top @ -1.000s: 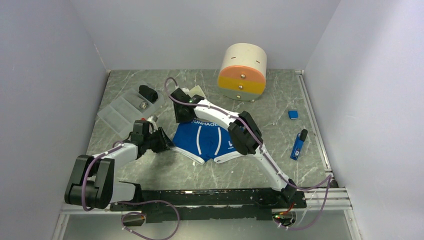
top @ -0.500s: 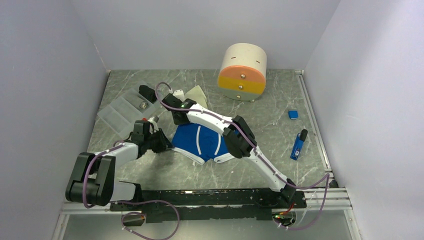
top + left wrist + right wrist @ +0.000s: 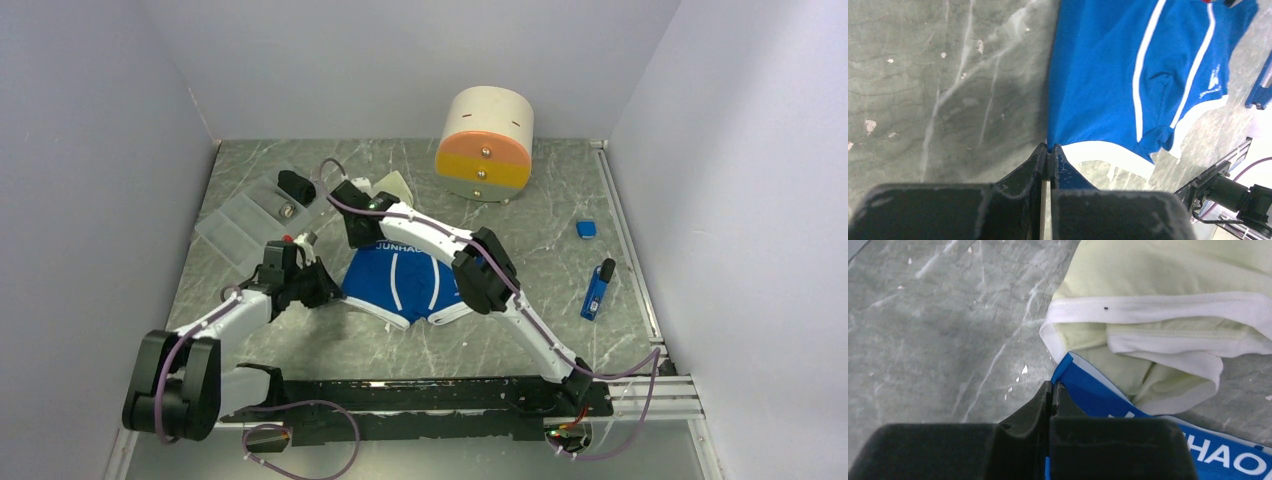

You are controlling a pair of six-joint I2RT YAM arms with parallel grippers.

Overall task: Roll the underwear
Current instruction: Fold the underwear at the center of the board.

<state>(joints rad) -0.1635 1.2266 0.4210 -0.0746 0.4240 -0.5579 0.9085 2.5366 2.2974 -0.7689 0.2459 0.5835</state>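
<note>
Now the blue underwear (image 3: 400,288) lies flat, long axis left-right, waistband pointing away; left pincer (image 3: 1049,150) pinches its left leg corner, right pincer (image 3: 1054,388) its waistband corner.

White arm links (image 3: 420,228), black joints (image 3: 485,283), purple cables (image 3: 648,388).

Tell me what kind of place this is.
Probably a robot lab test cell: plain white walls enclose a grey marbled tabletop, two white robot arms stand on a black base rail, with royal blue cloth underwear as practice material.
</note>
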